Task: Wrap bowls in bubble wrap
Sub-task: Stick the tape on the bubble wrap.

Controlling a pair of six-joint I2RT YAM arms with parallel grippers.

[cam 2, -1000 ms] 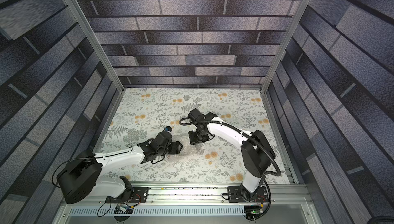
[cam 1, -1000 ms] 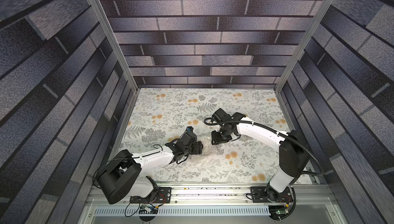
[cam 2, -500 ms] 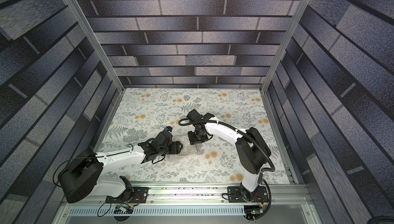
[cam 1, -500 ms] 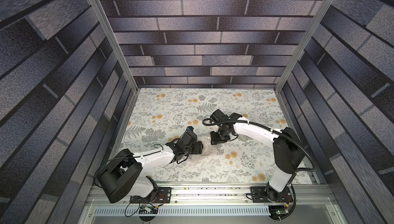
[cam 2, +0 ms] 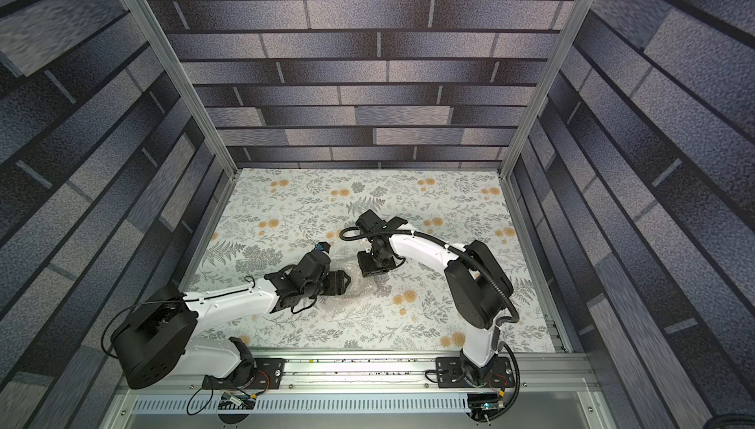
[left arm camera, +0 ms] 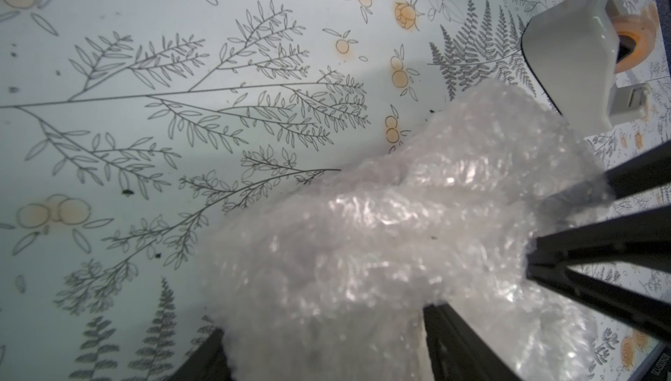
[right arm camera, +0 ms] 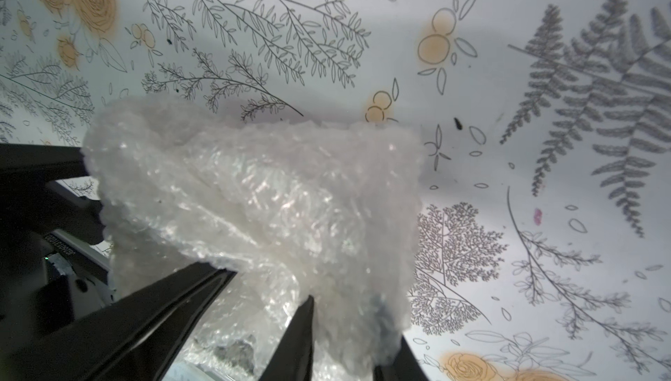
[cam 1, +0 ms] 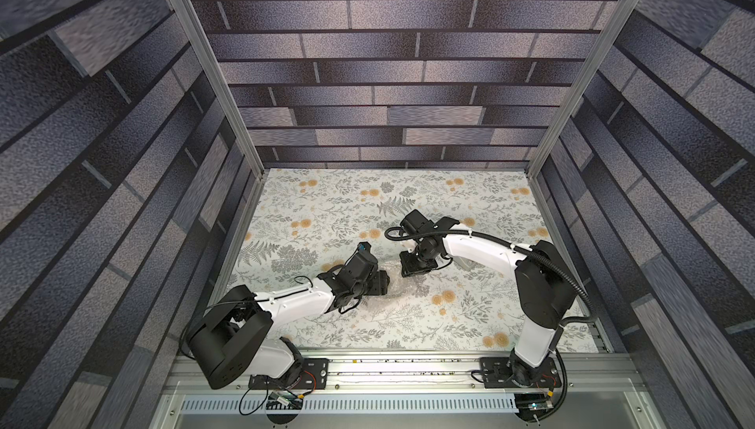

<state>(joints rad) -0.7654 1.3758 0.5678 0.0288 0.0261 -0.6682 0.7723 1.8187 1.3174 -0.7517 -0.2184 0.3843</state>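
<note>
Left jaws grip bubble wrap (left arm camera: 363, 234) | right jaws straddle it | lettering (right arm camera: 60, 241) illegible

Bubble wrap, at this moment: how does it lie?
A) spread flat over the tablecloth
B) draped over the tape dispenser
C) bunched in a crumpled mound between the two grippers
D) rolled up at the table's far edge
C: the bubble wrap stands as a crumpled mound, with the left gripper at one side of it and the right gripper at the other.
</note>
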